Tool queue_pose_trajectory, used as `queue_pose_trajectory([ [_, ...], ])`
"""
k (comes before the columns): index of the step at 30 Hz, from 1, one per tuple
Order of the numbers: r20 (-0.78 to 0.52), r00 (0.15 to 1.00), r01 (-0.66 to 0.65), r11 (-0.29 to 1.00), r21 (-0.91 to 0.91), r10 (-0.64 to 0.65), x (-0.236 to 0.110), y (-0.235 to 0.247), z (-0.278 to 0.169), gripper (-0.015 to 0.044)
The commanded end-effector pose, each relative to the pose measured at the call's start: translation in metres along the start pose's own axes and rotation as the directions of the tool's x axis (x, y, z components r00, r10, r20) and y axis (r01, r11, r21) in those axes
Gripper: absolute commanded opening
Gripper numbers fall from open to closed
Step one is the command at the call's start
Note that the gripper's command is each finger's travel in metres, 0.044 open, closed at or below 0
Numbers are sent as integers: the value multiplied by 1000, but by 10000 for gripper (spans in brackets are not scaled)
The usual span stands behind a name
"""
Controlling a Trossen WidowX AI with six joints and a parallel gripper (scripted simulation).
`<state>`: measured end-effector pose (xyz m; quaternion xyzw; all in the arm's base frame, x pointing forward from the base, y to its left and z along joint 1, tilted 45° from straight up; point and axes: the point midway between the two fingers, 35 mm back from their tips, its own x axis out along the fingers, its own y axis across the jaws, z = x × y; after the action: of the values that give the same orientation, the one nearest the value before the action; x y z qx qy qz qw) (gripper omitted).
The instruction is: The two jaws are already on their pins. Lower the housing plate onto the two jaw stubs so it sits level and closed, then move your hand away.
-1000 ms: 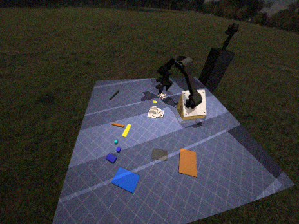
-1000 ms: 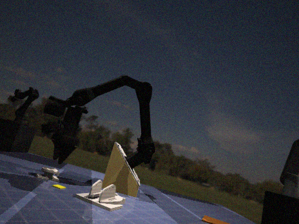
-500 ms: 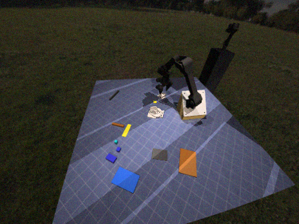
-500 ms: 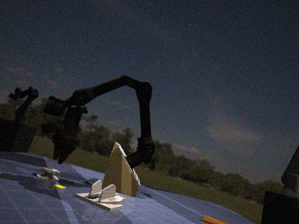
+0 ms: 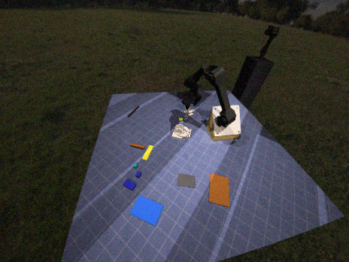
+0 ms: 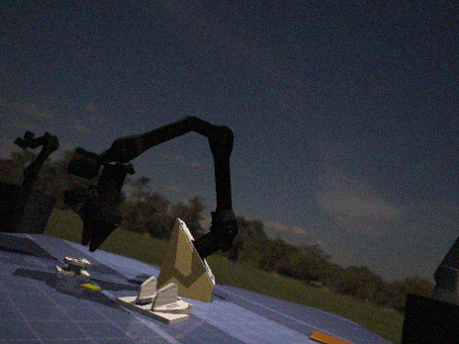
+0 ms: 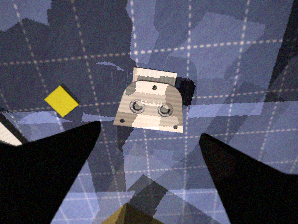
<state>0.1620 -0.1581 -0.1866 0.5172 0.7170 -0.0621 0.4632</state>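
The pale housing plate (image 5: 189, 112) (image 6: 77, 262) (image 7: 149, 117) has a tapered outline and two round holes. It rests raised on a small pale stand. The base with the two jaws (image 5: 181, 132) (image 6: 154, 307) lies apart from it. In the exterior view both jaws stand up side by side on this base; only a pale edge of it (image 7: 10, 135) shows at the left of the wrist view. My gripper (image 5: 187, 108) (image 6: 92, 245) (image 7: 151, 131) is open and empty, pointing down above the housing plate, with one finger to each side of it in the wrist view.
A small yellow tile (image 5: 180, 119) (image 6: 90, 286) (image 7: 61, 101) lies between the stand and the jaw base. The arm's block (image 5: 230, 124) (image 6: 185, 269) stands to the right. Farther toward the front lie a yellow strip (image 5: 147, 152), a grey tile (image 5: 186, 181), an orange plate (image 5: 219, 190) and a blue plate (image 5: 147, 210).
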Motion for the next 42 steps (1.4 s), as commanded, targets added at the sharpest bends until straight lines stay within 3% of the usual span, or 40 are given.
queue_pose_trajectory([
  [1,2,1000,-2,1000,3,2,0,1,0,440],
  [22,0,1000,0,1000,0,0,0,0,0,440],
  [42,2,1000,-2,1000,2,2,32,1,3,440],
])
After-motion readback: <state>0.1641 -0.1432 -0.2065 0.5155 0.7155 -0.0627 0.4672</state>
